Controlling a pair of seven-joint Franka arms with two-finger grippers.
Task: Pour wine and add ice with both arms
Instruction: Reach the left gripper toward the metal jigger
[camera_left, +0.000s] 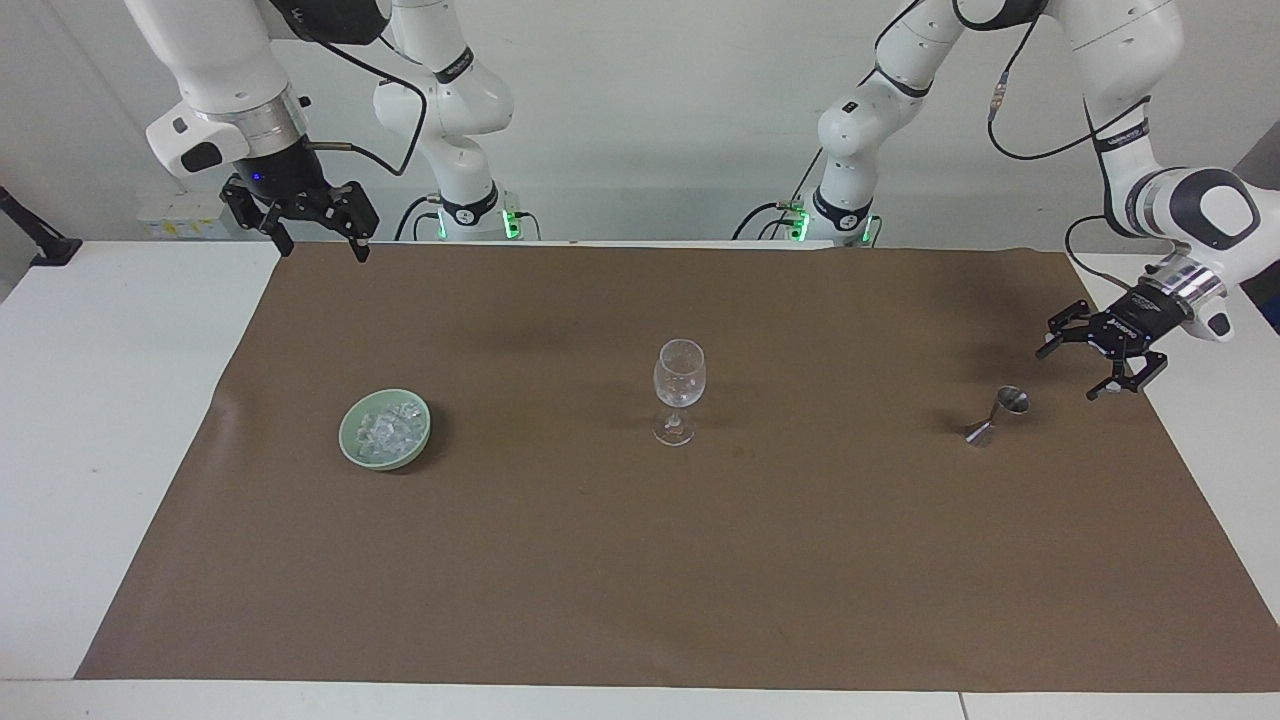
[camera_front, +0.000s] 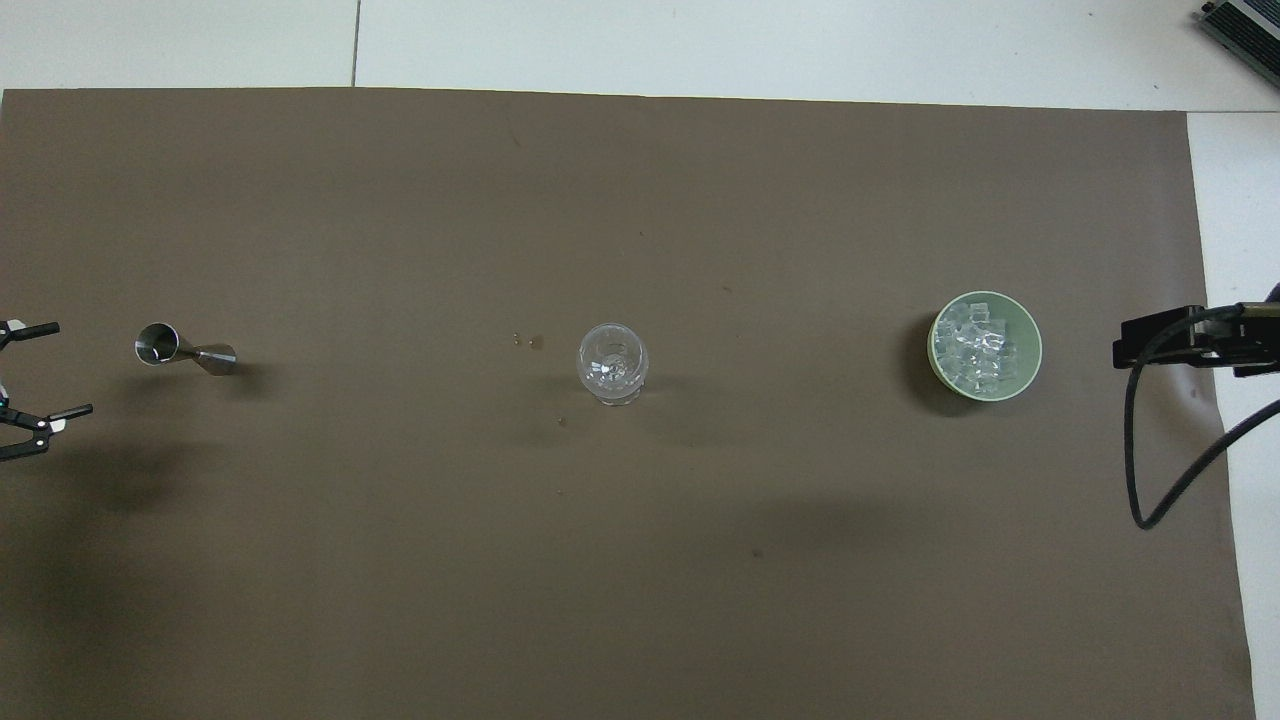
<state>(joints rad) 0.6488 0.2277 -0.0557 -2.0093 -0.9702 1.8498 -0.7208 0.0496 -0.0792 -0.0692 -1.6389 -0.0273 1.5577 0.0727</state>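
An empty wine glass (camera_left: 679, 392) stands mid-mat; it also shows in the overhead view (camera_front: 612, 364). A steel jigger (camera_left: 996, 416) stands toward the left arm's end, and is seen from above (camera_front: 183, 349). Ice (camera_left: 390, 430) fills a pale green bowl (camera_left: 349, 432) toward the right arm's end; the ice (camera_front: 980, 345) and the bowl (camera_front: 1035, 350) also show from above. My left gripper (camera_left: 1072, 372) is open and empty, low over the mat's edge beside the jigger, apart from it; it also shows from above (camera_front: 70, 368). My right gripper (camera_left: 322, 247) is open and empty, waiting high over the mat's edge by the bowl.
A brown mat (camera_left: 640, 560) covers most of the white table (camera_left: 110, 400). A few small droplets (camera_front: 528, 341) lie on the mat beside the glass. The right arm's black cable (camera_front: 1150, 480) hangs over the mat's edge by the bowl.
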